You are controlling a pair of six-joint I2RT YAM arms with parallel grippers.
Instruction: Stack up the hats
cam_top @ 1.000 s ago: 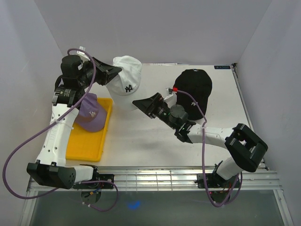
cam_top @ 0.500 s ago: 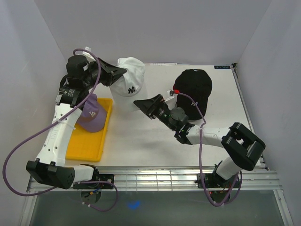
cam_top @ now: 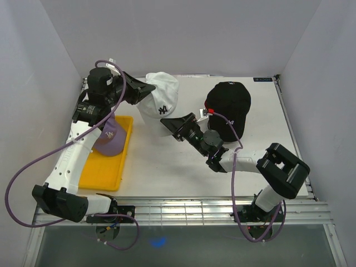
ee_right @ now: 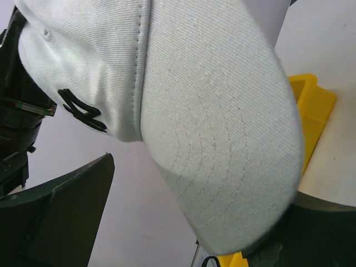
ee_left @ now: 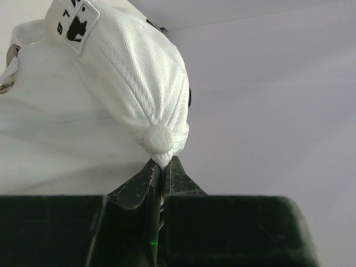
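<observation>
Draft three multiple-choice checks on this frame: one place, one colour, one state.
1. The lavender cap lies: A in the yellow tray; B on a shelf; C on the floor.
2. The logo on the white cap is: A red; B black; C gold.
3. The left pincer is: A wide open; B out of view; C shut on the white cap's crown.
Key: A, it rests within the tray's walls; B, black NY stitching on white; C, the jaws pinch fabric at the cap's top.

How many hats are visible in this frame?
3: white hat in the left gripper, black hat at the right, lavender hat in the yellow tray. Others may be hidden.
</observation>
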